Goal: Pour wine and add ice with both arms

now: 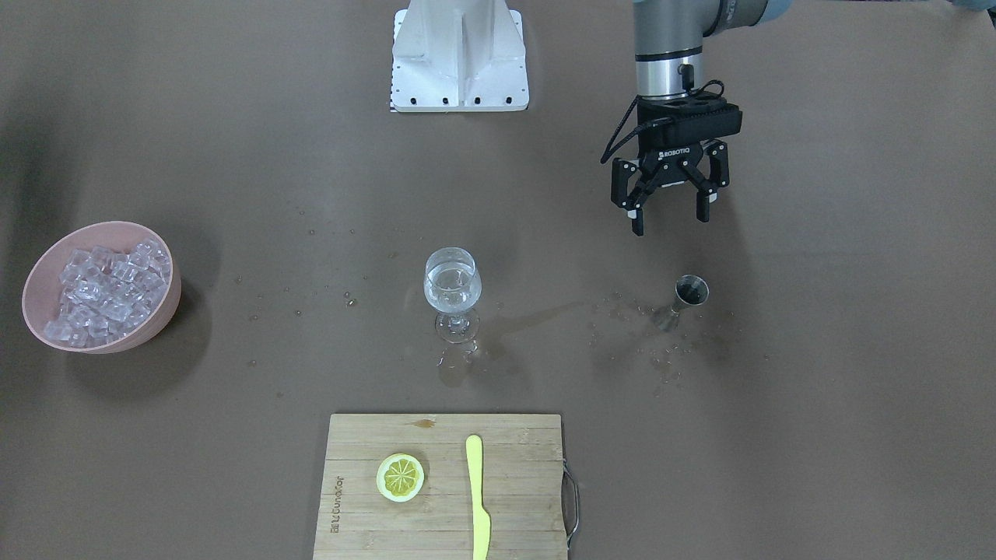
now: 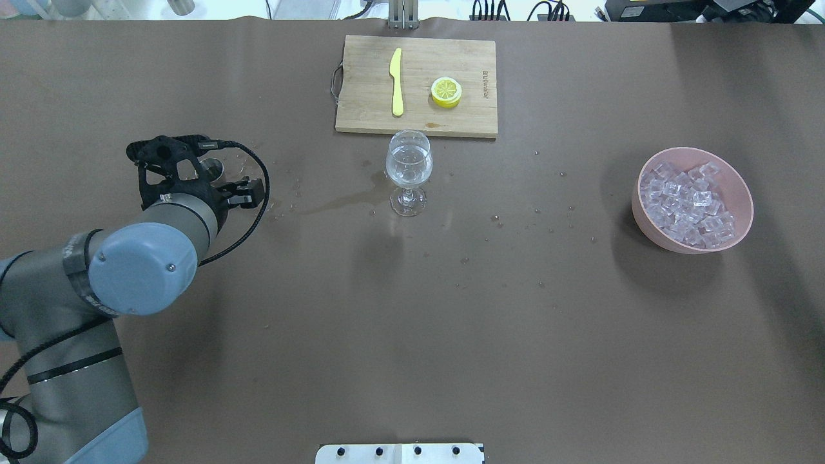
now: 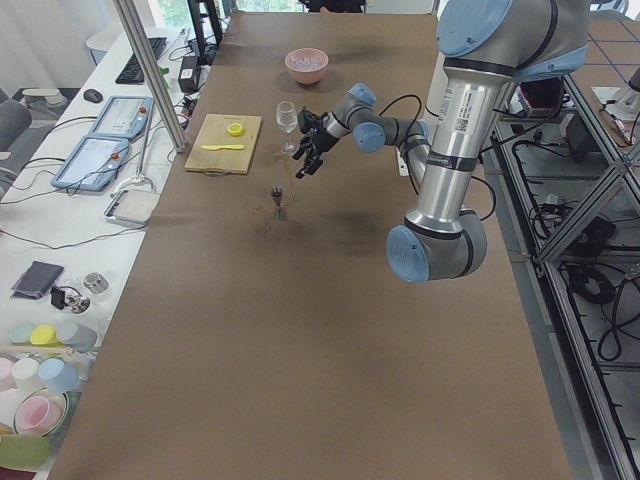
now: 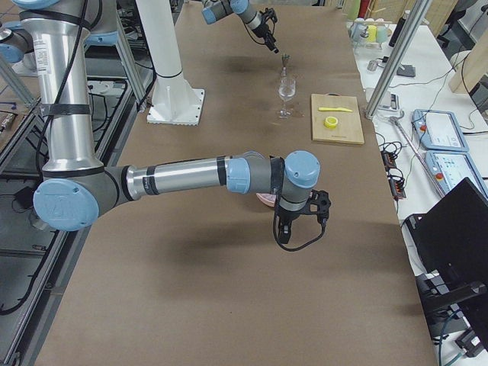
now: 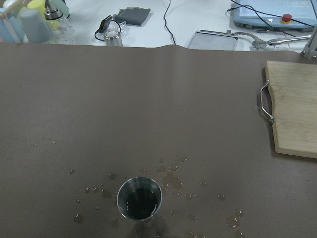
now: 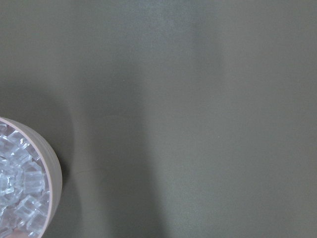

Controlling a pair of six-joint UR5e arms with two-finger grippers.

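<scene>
A stemmed glass (image 1: 452, 292) stands mid-table with clear wine (image 1: 451, 281) in its bowl. To its right in the front-facing view stands a small steel jigger (image 1: 690, 292), also visible from above in the left wrist view (image 5: 139, 198). My left gripper (image 1: 671, 223) hangs open just behind and above the jigger, with nothing between its fingers. The ice (image 1: 105, 292) is heaped in a pink bowl (image 1: 167, 307) at the other end of the table. My right gripper (image 4: 300, 217) hovers beside that bowl (image 6: 52, 173). It is open.
A wooden cutting board (image 1: 513, 443) with a lemon slice (image 1: 400, 477) and a yellow knife (image 1: 477, 498) lies on the operators' side of the glass. Droplets and a wet streak (image 1: 537, 315) lie between glass and jigger. The white pedestal base (image 1: 459, 54) stands at the robot's side.
</scene>
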